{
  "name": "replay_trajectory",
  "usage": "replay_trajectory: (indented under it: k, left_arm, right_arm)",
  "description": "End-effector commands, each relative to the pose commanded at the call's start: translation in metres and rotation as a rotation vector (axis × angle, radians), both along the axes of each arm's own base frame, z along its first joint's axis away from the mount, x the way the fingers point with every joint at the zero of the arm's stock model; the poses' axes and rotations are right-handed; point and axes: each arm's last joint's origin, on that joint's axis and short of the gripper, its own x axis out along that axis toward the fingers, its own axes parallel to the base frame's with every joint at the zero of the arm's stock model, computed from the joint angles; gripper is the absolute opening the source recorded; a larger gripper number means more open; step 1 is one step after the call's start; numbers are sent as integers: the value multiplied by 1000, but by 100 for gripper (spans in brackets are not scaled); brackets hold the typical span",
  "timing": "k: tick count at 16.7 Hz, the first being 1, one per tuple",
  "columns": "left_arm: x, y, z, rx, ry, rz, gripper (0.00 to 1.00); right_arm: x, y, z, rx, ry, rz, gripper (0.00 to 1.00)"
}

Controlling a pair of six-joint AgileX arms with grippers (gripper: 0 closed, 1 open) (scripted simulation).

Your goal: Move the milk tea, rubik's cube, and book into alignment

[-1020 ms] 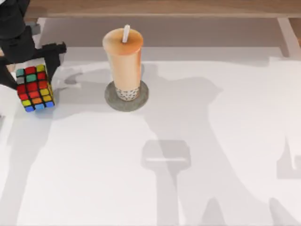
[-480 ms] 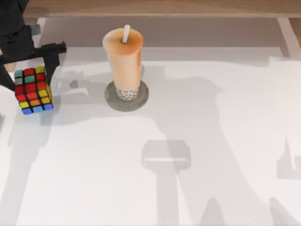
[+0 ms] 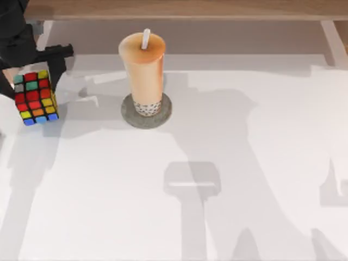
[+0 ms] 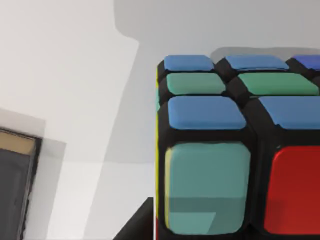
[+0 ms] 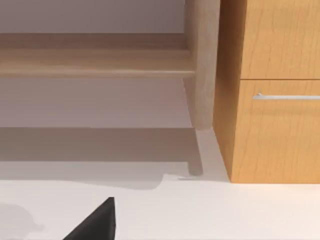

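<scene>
A: What differs from 1 s ago?

B: In the top view the rubik's cube [image 3: 36,98], pinched between the fingers of the left end effector [image 3: 33,70], sits slightly farther toward the left and far edge of the bench [image 3: 217,136] than before; its shadow falls apart from it, so it is probably raised off the surface. The milk tea [image 3: 143,70] has not moved: it stands upright on the grey disc [image 3: 145,111], left of centre and well apart from the cube.

A: What is hidden or cut off?

B: The left arm runs out of the top view at the upper left corner, and only 1 dark finger [image 3: 54,62] beside the cube is plain; the other is partly lost at the picture's edge. In the left wrist view the cube [image 4: 240,150] is cropped, showing blue, green and red stickers. The right wrist view takes in a wooden cabinet [image 5: 270,90] and 1 dark finger tip [image 5: 95,222]; whether the right end effector is spread or pressed together cannot be told.
</scene>
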Motion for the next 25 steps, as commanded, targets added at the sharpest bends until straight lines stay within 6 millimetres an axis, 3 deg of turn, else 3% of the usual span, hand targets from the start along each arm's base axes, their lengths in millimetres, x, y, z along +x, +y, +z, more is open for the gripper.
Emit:
replay_trajectory:
  k: [2,5,13,18,21,25]
  left_arm:
    - [-1,-2,3,-1,-8,-7,0]
    - [-10,-16,27,-3,-93,-71,0]
    - [-63,-74,138,26,-657,-358,0]
    - [-103,-88,203,76,-1156,-393,0]
    - [-111,-87,219,119,-1389,-335,0]
    - [-109,-84,216,172,-1536,-255,0]
  right_arm:
    - [0,0,0,0,0,0,100]
    - [0,0,0,0,0,0,100]
    - [0,0,0,0,0,0,100]
    - [0,0,0,0,0,0,100]
    - [0,0,0,0,0,0,100]
    - [0,0,0,0,0,0,100]
